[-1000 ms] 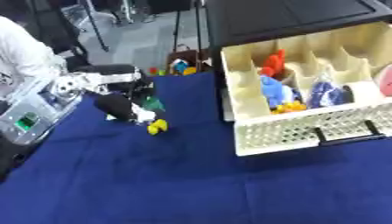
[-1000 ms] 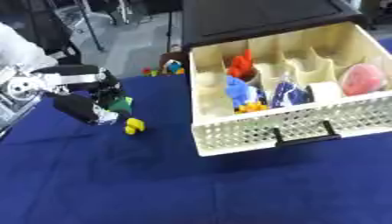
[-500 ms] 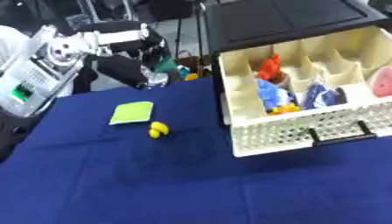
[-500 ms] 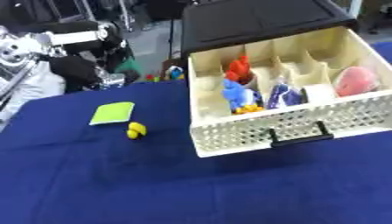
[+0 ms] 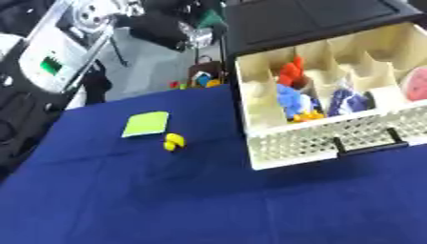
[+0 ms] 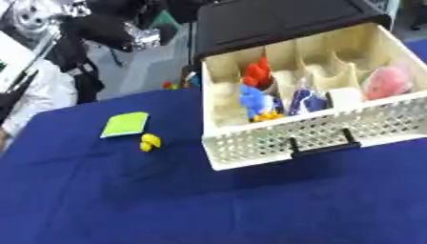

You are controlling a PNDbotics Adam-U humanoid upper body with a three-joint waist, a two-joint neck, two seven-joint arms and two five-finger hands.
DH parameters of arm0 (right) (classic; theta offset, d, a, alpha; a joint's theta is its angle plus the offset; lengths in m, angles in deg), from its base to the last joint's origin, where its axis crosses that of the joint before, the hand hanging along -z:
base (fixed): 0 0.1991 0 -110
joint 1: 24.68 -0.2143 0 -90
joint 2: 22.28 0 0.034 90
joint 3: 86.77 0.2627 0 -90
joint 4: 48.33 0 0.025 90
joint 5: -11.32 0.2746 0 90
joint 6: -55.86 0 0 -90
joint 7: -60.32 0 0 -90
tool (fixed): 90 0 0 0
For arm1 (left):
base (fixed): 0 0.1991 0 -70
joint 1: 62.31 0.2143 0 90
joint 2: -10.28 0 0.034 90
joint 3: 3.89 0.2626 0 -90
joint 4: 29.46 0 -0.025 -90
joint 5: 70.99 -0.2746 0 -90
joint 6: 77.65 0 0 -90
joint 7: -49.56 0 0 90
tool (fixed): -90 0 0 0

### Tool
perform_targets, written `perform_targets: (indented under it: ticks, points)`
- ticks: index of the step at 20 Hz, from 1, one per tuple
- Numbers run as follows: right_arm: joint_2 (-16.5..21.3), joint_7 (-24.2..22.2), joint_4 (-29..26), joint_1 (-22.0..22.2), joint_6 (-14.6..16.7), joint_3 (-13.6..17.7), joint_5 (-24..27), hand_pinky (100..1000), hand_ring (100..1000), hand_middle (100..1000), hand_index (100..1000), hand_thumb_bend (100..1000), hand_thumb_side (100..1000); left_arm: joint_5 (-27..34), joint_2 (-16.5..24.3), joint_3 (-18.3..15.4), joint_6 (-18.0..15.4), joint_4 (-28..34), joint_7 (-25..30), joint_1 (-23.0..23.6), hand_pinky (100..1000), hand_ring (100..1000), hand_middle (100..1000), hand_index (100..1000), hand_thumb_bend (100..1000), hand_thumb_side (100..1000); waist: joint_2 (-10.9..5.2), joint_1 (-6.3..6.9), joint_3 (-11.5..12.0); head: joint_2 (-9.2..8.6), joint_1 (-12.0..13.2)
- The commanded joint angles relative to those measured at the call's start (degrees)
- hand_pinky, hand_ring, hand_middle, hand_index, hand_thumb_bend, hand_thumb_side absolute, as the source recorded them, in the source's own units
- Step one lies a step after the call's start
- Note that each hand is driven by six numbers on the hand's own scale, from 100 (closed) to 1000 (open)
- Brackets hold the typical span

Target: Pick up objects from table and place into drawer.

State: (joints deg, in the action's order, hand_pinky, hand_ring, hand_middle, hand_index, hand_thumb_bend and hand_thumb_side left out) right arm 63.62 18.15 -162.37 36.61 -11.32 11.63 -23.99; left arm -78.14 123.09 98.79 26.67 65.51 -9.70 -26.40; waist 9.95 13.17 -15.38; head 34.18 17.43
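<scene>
The left hand [image 5: 177, 29] is raised at the upper left, above the far table edge, its dark fingers curled round something small with a green patch; what it is cannot be told. The left eye view shows more of the silver arm behind it than the right eye view. Below the hand, on the blue cloth [image 5: 208, 205], lies a flat green square [image 5: 146, 124], and just beside that a small yellow object [image 5: 173, 141]. To the hand's right stands the open cream drawer [image 6: 317, 131], holding red, blue and yellow items; the right eye view shows its pink object [image 6: 385, 82] whole.
</scene>
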Motion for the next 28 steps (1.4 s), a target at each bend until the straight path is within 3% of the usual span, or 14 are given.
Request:
perform_targets:
  ticks: [1, 12, 14, 18, 19, 20, 23, 28]
  points:
    - [1.1, 1.8, -0.5, -1.1, 2.1, -0.3, 0.6, 592, 617, 562, 757, 100, 1000, 1.4, -0.3, -0.8, -0.5, -0.8, -2.7, -2.0, 222, 353, 335, 520, 106, 493, -0.55, -0.34, -0.2, -0.50, 0.9]
    - [0.2, 1.9, -0.5, -1.9, 2.1, -0.4, 1.3, 593, 617, 561, 759, 100, 1000, 6.2, -5.5, 2.8, -3.2, -6.0, -11.5, -4.4, 284, 409, 373, 540, 158, 493, 0.15, -0.23, -1.7, -1.29, 2.0]
    - [0.0, 1.9, -0.5, -1.9, 2.1, -0.5, 1.4, 594, 618, 560, 759, 100, 1000, 7.1, -6.3, 3.6, -4.2, -7.5, -12.9, -4.8, 324, 448, 407, 598, 197, 503, 0.14, -0.23, -1.7, -1.23, 2.0]
    - [-0.1, 2.0, -0.5, -1.9, 2.1, -0.5, 1.5, 594, 618, 561, 759, 100, 1000, 8.5, -7.0, 5.9, -7.0, -8.4, -13.2, -5.3, 450, 594, 586, 758, 601, 608, 0.10, -0.23, -1.7, -1.00, 2.0]
    - [-0.1, 2.0, -0.5, -1.9, 2.1, -0.4, 1.5, 594, 618, 561, 759, 100, 1000, 8.8, -7.0, 6.3, -7.7, -8.2, -12.7, -5.2, 574, 715, 699, 847, 844, 698, 0.09, -0.23, -1.7, -0.99, 1.9]
    - [-0.2, 2.0, -0.5, -1.9, 2.1, -0.4, 1.5, 594, 618, 560, 759, 100, 1000, 9.1, -7.0, 6.5, -8.4, -8.0, -12.0, -5.1, 603, 751, 738, 891, 941, 734, 0.09, -0.23, -1.7, -1.00, 1.8]
    - [-0.2, 2.1, -0.5, -1.8, 2.0, -0.4, 1.5, 595, 618, 560, 760, 100, 1000, 10.6, -6.9, 5.9, -10.6, -8.2, -10.3, -4.7, 613, 764, 744, 919, 996, 769, 0.07, -0.23, -1.6, -0.94, 1.5]
    - [-0.1, 2.1, -0.5, -1.8, 1.9, -0.3, 1.5, 595, 618, 561, 760, 100, 1000, 12.1, -6.7, 5.1, -13.0, -9.5, -10.6, -3.9, 604, 760, 732, 909, 974, 769, 0.03, -0.23, -1.4, -0.89, 1.2]
